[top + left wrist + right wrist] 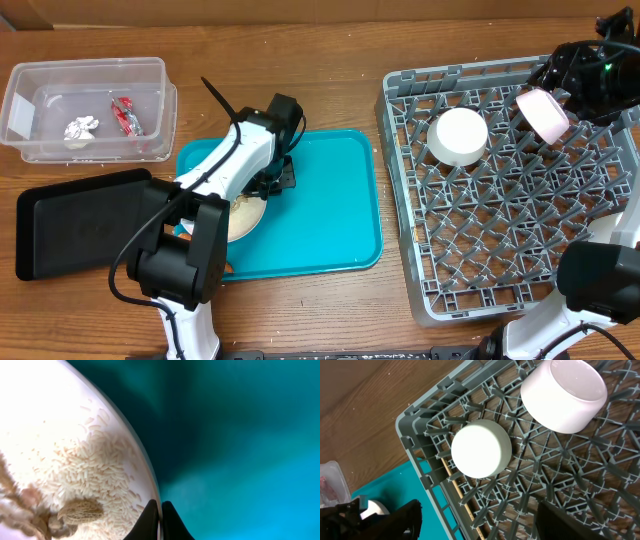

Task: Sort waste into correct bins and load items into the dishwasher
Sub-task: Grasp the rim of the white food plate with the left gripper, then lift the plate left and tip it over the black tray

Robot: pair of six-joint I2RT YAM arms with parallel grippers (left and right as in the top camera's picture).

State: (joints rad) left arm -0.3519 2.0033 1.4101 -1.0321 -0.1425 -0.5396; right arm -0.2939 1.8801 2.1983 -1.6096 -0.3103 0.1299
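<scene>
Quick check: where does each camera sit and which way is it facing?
Overhead: fixed above the table, looking straight down on teal tray, dish rack, left arm and right arm.
Left wrist: on the left arm, close over the plate on the teal tray; tips of the left tool, shut on its rim, show at bottom.
Right wrist: on the right arm, facing down at the rack's corner, an inverted bowl and a second bowl; fingers of the open right tool at bottom.
Shared: overhead and right wrist both show the inverted bowl.

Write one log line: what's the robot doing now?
left gripper: shut on plate rim | plate: on teal tray, holds rice | right gripper: open over rack | rack: bowl upside down
</scene>
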